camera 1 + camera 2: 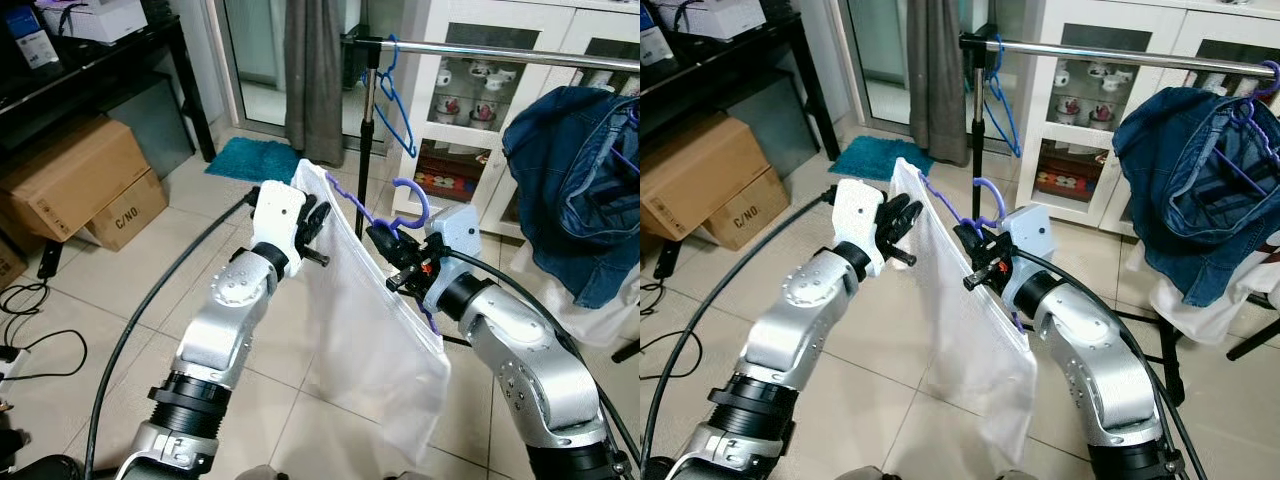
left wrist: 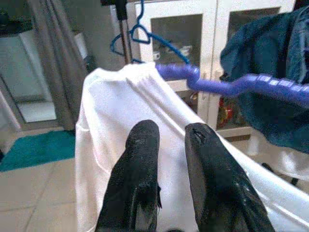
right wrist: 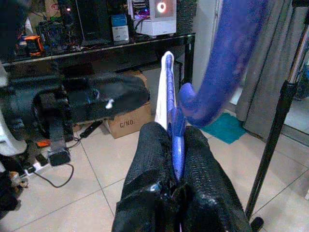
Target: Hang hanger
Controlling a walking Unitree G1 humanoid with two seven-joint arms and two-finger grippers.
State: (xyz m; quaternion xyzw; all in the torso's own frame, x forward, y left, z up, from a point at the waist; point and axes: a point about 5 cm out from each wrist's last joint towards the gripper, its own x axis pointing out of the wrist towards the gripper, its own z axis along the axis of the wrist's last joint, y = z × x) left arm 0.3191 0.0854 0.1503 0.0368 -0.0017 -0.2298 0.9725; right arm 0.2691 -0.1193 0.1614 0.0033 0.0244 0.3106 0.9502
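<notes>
Purple hanger (image 1: 400, 215) with a white garment (image 1: 370, 320) is held up below the rail (image 1: 500, 52), pinched by the right gripper (image 1: 392, 250). Left gripper (image 1: 318, 225), arm raised, fingers slightly parted beside the cloth's upper corner.

two silver, rounded arm shells are seen, joined by black ribbed collars near the base. each wrist is capped by a white boxy housing. the left pincer (image 1: 318, 232) and right pincer (image 1: 392, 262) are built with long black textured fingers. black cables are looped alongside both arms.
</notes>
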